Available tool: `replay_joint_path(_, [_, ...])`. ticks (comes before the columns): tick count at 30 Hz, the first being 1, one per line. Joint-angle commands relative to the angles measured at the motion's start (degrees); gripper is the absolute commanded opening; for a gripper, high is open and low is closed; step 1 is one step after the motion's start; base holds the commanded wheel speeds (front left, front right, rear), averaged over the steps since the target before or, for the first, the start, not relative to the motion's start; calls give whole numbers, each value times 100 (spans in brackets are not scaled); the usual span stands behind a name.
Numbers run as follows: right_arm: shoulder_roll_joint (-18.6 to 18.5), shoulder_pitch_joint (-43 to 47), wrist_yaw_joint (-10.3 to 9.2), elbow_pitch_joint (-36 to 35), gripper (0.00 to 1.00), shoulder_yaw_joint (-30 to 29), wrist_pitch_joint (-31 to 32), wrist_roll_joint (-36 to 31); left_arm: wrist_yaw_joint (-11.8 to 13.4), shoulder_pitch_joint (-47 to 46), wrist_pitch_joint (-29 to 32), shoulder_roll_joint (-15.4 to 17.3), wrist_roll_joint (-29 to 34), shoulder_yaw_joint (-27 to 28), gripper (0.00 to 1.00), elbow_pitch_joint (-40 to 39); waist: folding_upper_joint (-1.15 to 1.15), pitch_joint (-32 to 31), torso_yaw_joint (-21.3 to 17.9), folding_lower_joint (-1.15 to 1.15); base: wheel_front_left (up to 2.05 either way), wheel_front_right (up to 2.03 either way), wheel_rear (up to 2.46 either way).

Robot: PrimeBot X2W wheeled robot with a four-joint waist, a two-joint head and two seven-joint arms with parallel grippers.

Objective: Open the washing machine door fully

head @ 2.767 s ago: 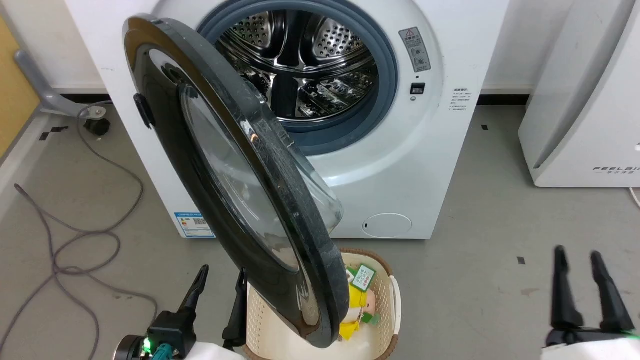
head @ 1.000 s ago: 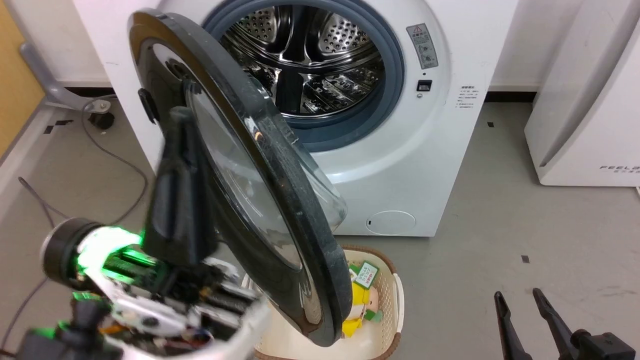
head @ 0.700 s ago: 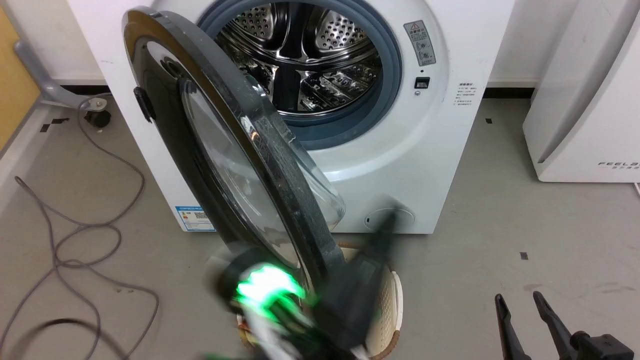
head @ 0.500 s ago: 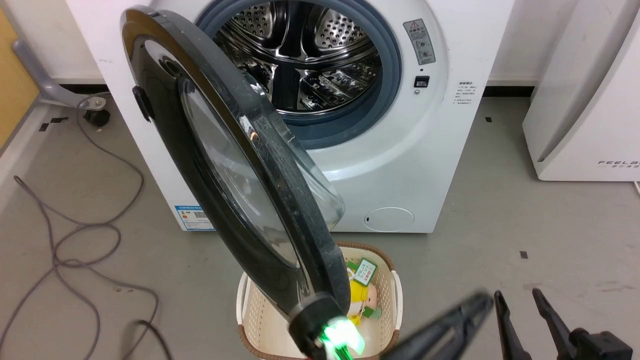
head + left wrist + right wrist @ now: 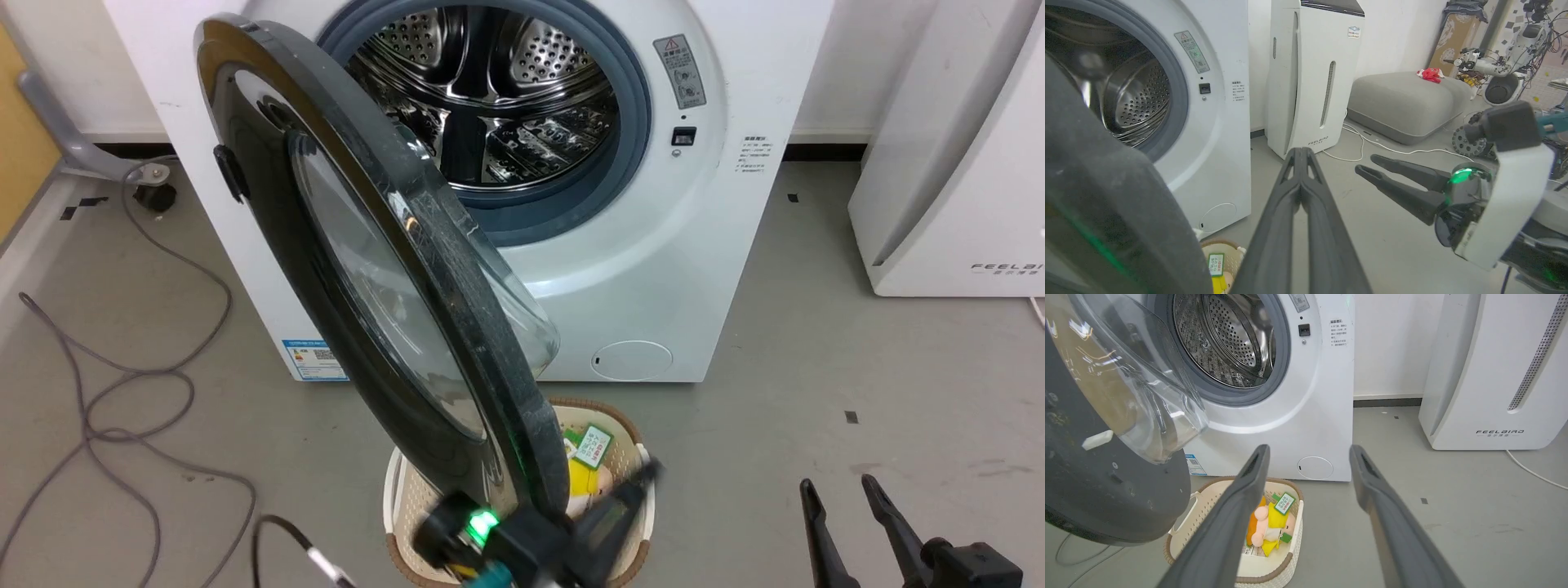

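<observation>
the washing machine door (image 5: 367, 269) stands swung out from the washing machine (image 5: 653, 245) on its left hinge, edge-on toward the near side, with its glass bowl facing right. its lowest rim hangs above a cream basket (image 5: 404, 506) holding a yellow toy (image 5: 581, 480). the left gripper (image 5: 1301, 153) sits just right of that near rim, fingers clenched together on nothing; whether it touches the door i cannot tell. the right gripper (image 5: 839, 490) hangs at the near right, well apart from the door, fingers spread and empty.
</observation>
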Motion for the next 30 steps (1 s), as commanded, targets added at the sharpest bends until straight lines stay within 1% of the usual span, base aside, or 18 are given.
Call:
replay_joint_path(1, [26, -79, 3, 7, 100, 9, -19, 17, 53, -109, -53, -28, 45, 68, 0, 61, 0, 4, -6, 0, 0, 0, 0])
replay_joint_path(8, [26, -85, 3, 36, 100, 40, -31, 19, 451, -434, -374, -183, 36, 479, 0, 733, 0, 44, -41, 0, 0, 0, 0])
replay_joint_path(14, [26, -76, 3, 72, 100, 39, -48, 44, 679, -406, -480, -212, -16, 629, 0, 904, 0, 68, -23, 0, 0, 0, 0])
replay_joint_path(19, [26, -79, 3, 111, 100, 17, -46, 57, 843, -197, -421, -138, -12, 651, 0, 776, 0, 58, 60, 0, 0, 0, 0])
replay_joint_path(26, [26, -56, 3, 134, 100, 12, -39, 53, 1125, 253, -214, -33, -92, 706, 0, 321, 0, 49, 256, 0, 0, 0, 0])
replay_joint_path(30, [26, -33, 3, 146, 100, 5, -46, 42, 1340, 539, -101, 33, -103, 752, 0, 13, 0, 24, 400, 0, 0, 0, 0])
